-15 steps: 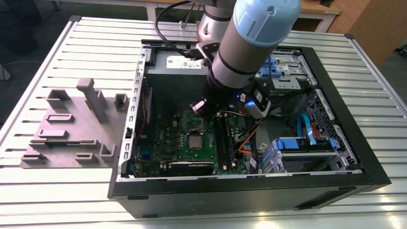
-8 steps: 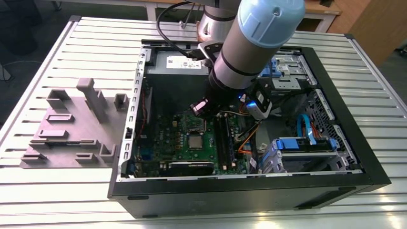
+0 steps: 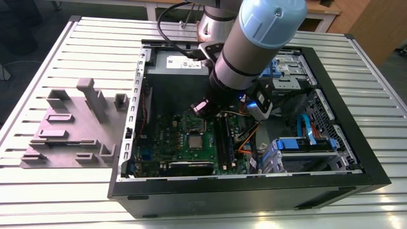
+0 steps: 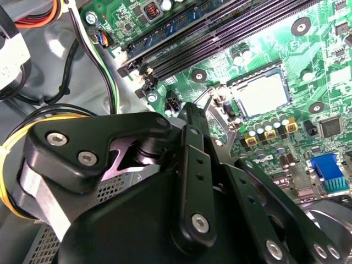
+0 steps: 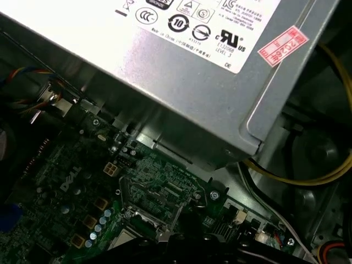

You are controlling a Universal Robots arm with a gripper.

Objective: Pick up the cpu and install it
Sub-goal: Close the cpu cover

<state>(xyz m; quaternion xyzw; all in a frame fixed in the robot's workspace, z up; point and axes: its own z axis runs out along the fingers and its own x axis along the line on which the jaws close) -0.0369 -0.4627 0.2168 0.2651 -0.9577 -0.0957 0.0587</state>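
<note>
The cpu (image 3: 194, 141) is a small silvery square lying flat in the socket in the middle of the green motherboard (image 3: 167, 138), inside the open computer case. In the second wrist view the cpu (image 4: 264, 94) shows as a pale square with the socket's metal frame (image 4: 215, 105) standing raised at its edge. In the first wrist view the cpu (image 5: 124, 240) lies just past that raised frame (image 5: 149, 201). My gripper (image 3: 203, 109) hangs a little above the board, on the side of the socket toward the grey box, with nothing seen in it. Its black body (image 4: 190, 181) is in the foreground.
A big grey box with a white label (image 5: 220, 60) stands at the case's far end, close to my gripper. Memory slots (image 4: 220, 38) run beside the socket. Yellow and orange cables (image 5: 308, 176) and blue drive bays (image 3: 305, 143) sit on the exterior view's right. A grey fixture (image 3: 76, 124) lies left of the case.
</note>
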